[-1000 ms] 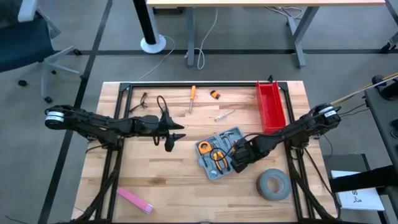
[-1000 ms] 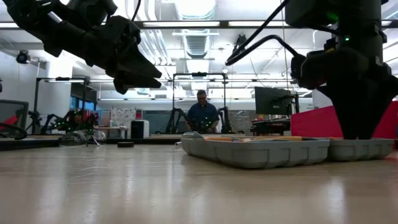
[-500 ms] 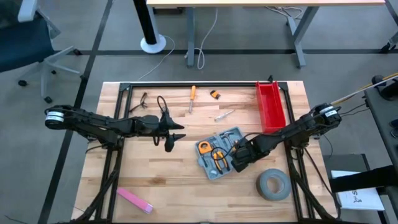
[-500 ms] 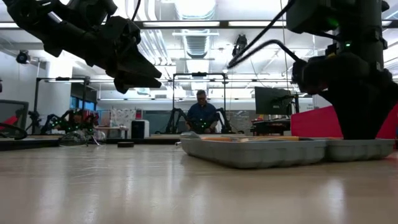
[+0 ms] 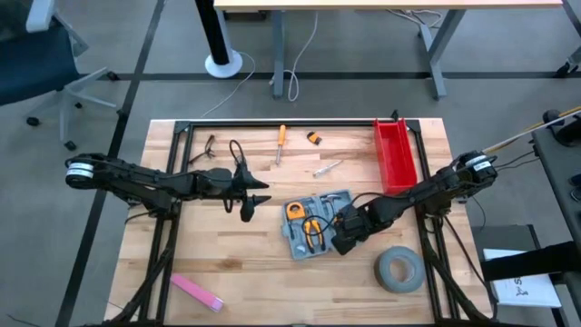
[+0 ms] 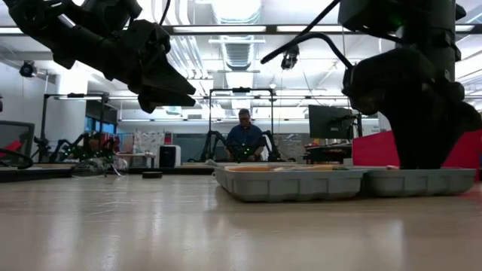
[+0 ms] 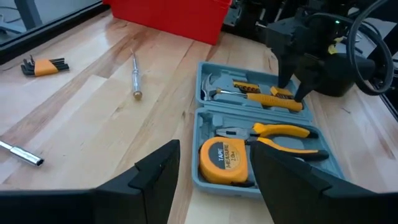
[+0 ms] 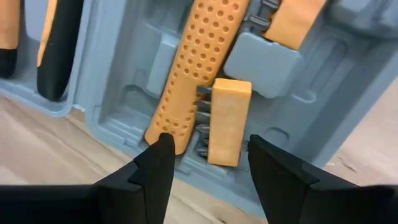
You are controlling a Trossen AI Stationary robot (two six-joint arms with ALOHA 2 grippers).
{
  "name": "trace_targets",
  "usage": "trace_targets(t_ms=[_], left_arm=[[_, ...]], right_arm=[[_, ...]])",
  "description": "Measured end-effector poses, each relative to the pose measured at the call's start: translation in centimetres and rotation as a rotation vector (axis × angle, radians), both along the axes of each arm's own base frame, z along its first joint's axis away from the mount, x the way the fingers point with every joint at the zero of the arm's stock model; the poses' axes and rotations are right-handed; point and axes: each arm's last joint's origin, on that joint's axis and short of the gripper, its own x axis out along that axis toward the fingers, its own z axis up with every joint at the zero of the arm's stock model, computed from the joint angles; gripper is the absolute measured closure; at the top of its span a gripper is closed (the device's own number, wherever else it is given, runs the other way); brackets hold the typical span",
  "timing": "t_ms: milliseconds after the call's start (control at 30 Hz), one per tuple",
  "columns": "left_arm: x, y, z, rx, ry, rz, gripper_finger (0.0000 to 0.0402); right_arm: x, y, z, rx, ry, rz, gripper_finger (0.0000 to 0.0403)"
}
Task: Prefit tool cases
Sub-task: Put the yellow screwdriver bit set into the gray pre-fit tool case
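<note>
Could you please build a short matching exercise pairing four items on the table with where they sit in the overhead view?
Things:
1. tool case
2. red bin
3. grey tape roll
4. pink strip

Places:
A. near-left part of the table
B. under the right gripper
C. far right, lengthwise
D. near right, beside the case

Pairs: 1-B, 2-C, 3-D, 4-A

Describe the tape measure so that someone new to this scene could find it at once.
Find the red bin at the table's far right, then the open grey tool case lying nearer the middle beside it. The tape measure sits in the case's corner recess: round and orange, unlike the long-handled pliers beside it.
</note>
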Motion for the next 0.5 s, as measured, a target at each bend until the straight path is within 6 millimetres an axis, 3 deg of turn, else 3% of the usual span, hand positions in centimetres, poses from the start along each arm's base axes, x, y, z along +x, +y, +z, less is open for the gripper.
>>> trace_targets(t_ms=[300,500], left_arm=[[0.0,0.0,0.0,0.018,0.003,-0.006,0.0198],[0.0,0.0,0.0,0.021,0.004,-0.007,0.0198]], right_arm=[[1.2,0.6,0.7,0.115,-0.1,0.036,0.0227],[0.7,0.5,0.6,0.109,-0.039,0.004,0.0228]])
